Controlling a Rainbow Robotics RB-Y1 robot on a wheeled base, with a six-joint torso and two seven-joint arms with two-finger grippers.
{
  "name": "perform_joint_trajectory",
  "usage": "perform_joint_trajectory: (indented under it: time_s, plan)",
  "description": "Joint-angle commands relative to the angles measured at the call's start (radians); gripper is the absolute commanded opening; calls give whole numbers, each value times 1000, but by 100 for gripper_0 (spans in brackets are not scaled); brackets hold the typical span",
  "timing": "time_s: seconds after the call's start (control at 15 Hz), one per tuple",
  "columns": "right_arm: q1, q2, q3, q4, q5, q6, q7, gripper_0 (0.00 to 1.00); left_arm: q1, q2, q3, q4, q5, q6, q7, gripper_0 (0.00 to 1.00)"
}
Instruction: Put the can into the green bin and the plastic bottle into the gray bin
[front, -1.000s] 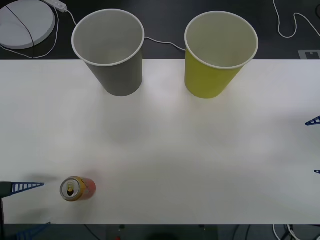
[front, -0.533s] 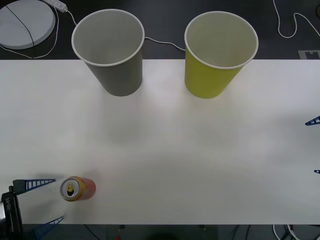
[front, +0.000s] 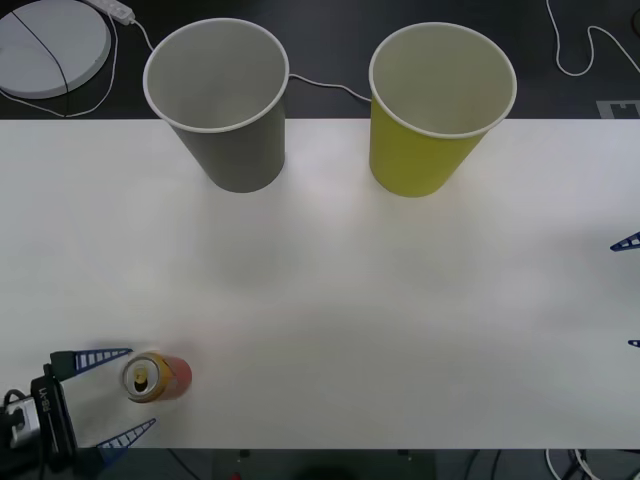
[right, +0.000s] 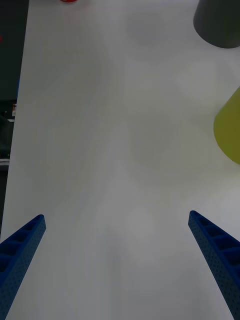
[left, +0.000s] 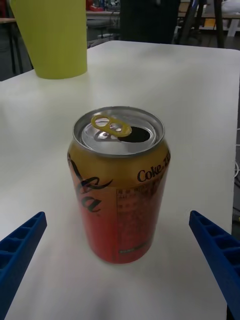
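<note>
The can (front: 155, 377) is seen standing upright near the lower left corner of the front view, close to the near edge of the bench (front: 350, 300). Its long axis is vertical, with the opened top and pull tab facing up. The left gripper (front: 105, 395) is placed just to the left of the can in that view, its jaws spread wide and pointed toward it. One blue finger lies at the level of the can's far side, the other reaches toward its near side. The can is not yet enclosed and nothing is touched by the jaws. In the left wrist view the can (left: 118, 182) is centred straight ahead between the two fingertips, with clear bench on either side, so a short advance along the present line is judged to be what the coming grasp turns on.

The left arm is by far the nearer one. The right gripper (right: 120, 250) is held at the right edge of the front view, well apart from the can, with its jaws also wide open and nothing held.

The green bin (front: 440, 110) stands at the upper right of centre in the front view and the gray bin (front: 220, 105) at the upper left of centre, both upright and both well apart from the can. No plastic bottle can be made out on the bench.
</note>
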Motion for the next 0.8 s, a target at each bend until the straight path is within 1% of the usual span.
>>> perform_joint_trajectory:
  time_s: [0.07,0.8]
  plan:
    - [0,0,0,0,0,0,0,100,-18,-31,0,0,-2,12,-7,100]
    - [0,0,0,0,0,0,0,100,-58,-111,0,0,-31,32,-9,100]
